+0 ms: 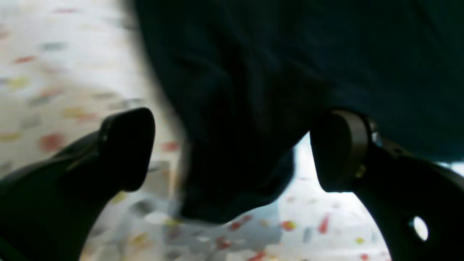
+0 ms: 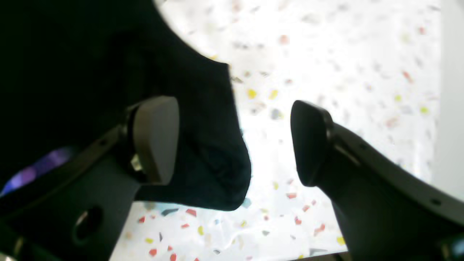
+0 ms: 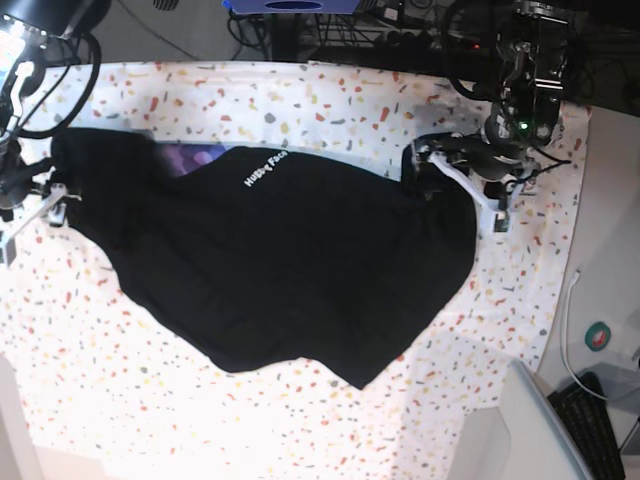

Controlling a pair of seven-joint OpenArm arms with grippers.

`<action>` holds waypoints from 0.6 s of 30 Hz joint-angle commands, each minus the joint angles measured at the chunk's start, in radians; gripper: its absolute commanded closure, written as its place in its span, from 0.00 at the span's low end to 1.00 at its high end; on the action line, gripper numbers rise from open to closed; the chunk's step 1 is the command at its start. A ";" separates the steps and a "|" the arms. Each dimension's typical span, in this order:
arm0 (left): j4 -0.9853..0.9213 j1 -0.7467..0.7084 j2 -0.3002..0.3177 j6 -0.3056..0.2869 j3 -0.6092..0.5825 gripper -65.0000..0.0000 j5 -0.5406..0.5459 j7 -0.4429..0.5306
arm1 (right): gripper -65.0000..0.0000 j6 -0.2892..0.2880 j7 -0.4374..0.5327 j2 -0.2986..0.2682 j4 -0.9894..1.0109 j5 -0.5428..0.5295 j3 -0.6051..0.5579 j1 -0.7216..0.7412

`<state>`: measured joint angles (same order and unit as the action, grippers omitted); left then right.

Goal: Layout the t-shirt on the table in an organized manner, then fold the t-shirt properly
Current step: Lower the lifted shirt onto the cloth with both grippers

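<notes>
Left wrist view: the left gripper (image 1: 232, 150) had its dark pads spread wide, pinching nothing. A blurred lobe of the black soft fabric t-shirt (image 1: 253, 90) hung between them, its tip just over the white speckled terrazzo-print table (image 1: 319, 224). It was close to the right-hand pad; contact could not be told. Risk, as a guess: a pad or the bracket behind it could snag that loose fold as the arm pulled off and drag the corner back out of place.

Right wrist view: the right gripper (image 2: 235, 141) was also spread, with nothing clamped. A rounded corner of the shirt sat in the gap beside the grey pad; the other pad was clear over the table. A purple blur showed at lower left, probably the print. Same snag risk on the grey pad side.

Base view: the shirt lay across the middle of the table, skewed and rumpled, its lower hem sagging to a point and a purple print patch (image 3: 190, 157) peeking out near the top edge. The left gripper sat at the shirt's right end, the right gripper at its left end. Not laid flat yet, I'd judge; folding from here would lock in creases and give a lopsided fold.
</notes>
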<state>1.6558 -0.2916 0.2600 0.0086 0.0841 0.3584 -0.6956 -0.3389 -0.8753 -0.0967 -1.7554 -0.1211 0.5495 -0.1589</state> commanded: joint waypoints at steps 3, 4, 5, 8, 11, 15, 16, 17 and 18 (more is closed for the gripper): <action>0.079 -0.064 0.009 0.004 0.121 0.00 -0.002 0.017 | 0.32 0.002 0.074 0.019 -0.056 -0.009 -0.007 -0.028; 0.094 -0.071 0.008 0.004 0.164 0.00 -0.002 0.017 | 0.32 -0.016 0.110 0.016 -0.048 -0.009 -0.038 -0.009; 0.106 -0.076 0.002 0.004 0.199 0.00 -0.002 0.017 | 0.32 -0.033 0.133 0.012 -0.031 -0.005 -0.076 0.011; 0.123 -0.088 -0.046 0.004 0.313 0.00 -0.002 0.017 | 0.32 -0.071 0.152 -0.030 0.076 -0.007 -0.194 0.112; 0.131 -0.097 -0.067 0.003 0.371 0.00 -0.002 0.017 | 0.33 -0.084 0.155 -0.034 0.223 -0.007 -0.323 0.223; 0.145 -0.117 -0.097 0.003 0.398 0.00 -0.002 0.017 | 0.33 -0.085 0.202 -0.034 0.434 -0.007 -0.435 0.338; 0.142 -0.111 -0.098 0.003 0.398 0.00 -0.002 0.017 | 0.33 -0.085 0.227 -0.034 0.484 -0.007 -0.460 0.370; 0.140 -0.108 -0.098 0.003 0.400 0.00 -0.002 0.017 | 0.33 -0.085 0.249 -0.033 0.549 -0.007 -0.489 0.405; 0.146 -0.113 -0.100 0.003 0.400 0.00 -0.002 0.018 | 0.33 -0.085 0.256 -0.033 0.592 -0.009 -0.512 0.428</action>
<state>1.7767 -0.4084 0.1474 0.0185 0.4770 0.3538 -0.7067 -0.4259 -0.6491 -0.1215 -1.1362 -0.1192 0.0326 0.2432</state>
